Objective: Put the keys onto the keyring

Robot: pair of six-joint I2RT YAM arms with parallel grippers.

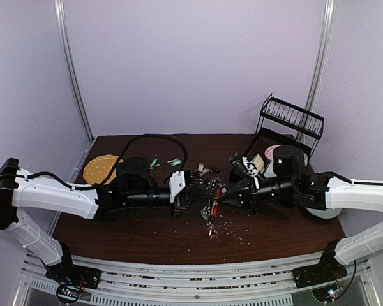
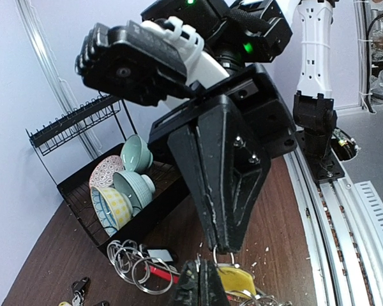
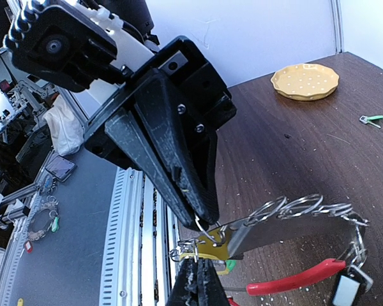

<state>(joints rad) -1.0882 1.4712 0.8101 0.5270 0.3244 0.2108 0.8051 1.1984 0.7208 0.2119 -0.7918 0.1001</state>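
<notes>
**A:** Black matte plastic, wedge-shaped: that's both finger pairs, nose to nose at mid-table. Left gripper [image 3: 203,220] is pinched tight, its tips nipping a small wire ring [image 3: 209,234]. Right gripper [image 2: 219,247] is the same, closed to a point on that ring.

**B:** Keyring?

**A:** The keyring [image 3: 293,278] is a smooth red arc at 5 o'clock from the tips in the right wrist view, w/ silver chain links at its far end. In the top view it sits right btwn the grippers. Can't tell if it's resting or hanging.

**B:** Keys?

**A:** A glossy yellow tag [image 3: 206,250] hangs just under the ring, w/ a green one tucked behind it. A coil of split rings [image 3: 293,207], thin bright wire, runs off at 3 o'clock. Two green-tagged keys [image 1: 154,163] lie loose at 11 o'clock from the grippers, apart from the rest.

**B:** Room?

**A:** The table [image 1: 115,229] is dark wood-grain w/ pale specks at 6 o'clock. There's open wood from there to the near edge. A yellow dotted plate [image 1: 101,168] is at 10 o'clock, well apart. A black wire dish rack [image 1: 287,124] is at 2 o'clock, holding ceramic bowls [image 2: 112,207]. The right arm's wrist is just in front of its tray, so it's tight on that side.
</notes>
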